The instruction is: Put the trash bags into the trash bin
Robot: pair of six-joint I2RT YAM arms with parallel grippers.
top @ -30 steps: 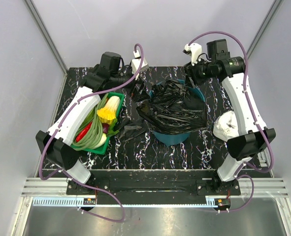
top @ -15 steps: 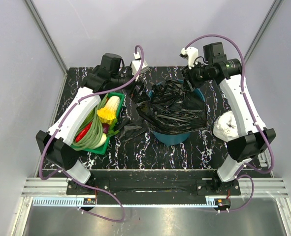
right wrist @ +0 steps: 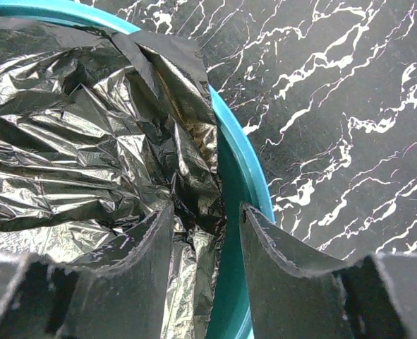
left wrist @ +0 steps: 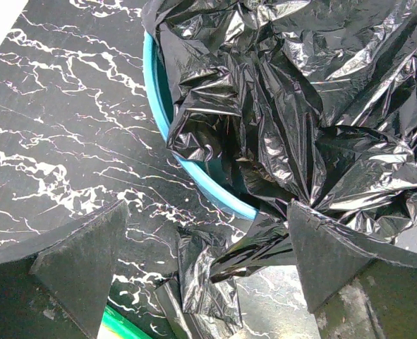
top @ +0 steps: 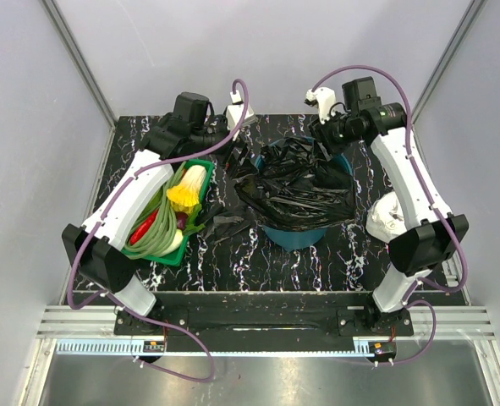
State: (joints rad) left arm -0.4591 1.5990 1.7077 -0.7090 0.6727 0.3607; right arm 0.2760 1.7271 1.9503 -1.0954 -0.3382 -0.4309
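The teal trash bin (top: 293,237) stands mid-table. A large black trash bag (top: 299,188) lies crumpled over its mouth and spills over the rim. A small folded black trash bag (top: 226,227) lies on the table left of the bin. My left gripper (top: 239,156) is open by the bin's far-left rim. In the left wrist view it (left wrist: 208,254) frames the small bag (left wrist: 204,279), a hanging flap of the large bag (left wrist: 286,106) and the rim (left wrist: 155,92). My right gripper (top: 321,139) is open at the far-right rim. In the right wrist view it (right wrist: 207,240) straddles the bag's edge (right wrist: 88,141) and the bin's inner wall (right wrist: 247,176).
A green rectangular tray (top: 161,258) of vegetables sits at the left; its corner shows in the left wrist view (left wrist: 123,326). A white crumpled object (top: 385,216) lies right of the bin by the right arm. The table is black marble with white veins.
My right gripper has moved down onto the bin's rim and the bag's edge. The left arm and both bags have not visibly moved.
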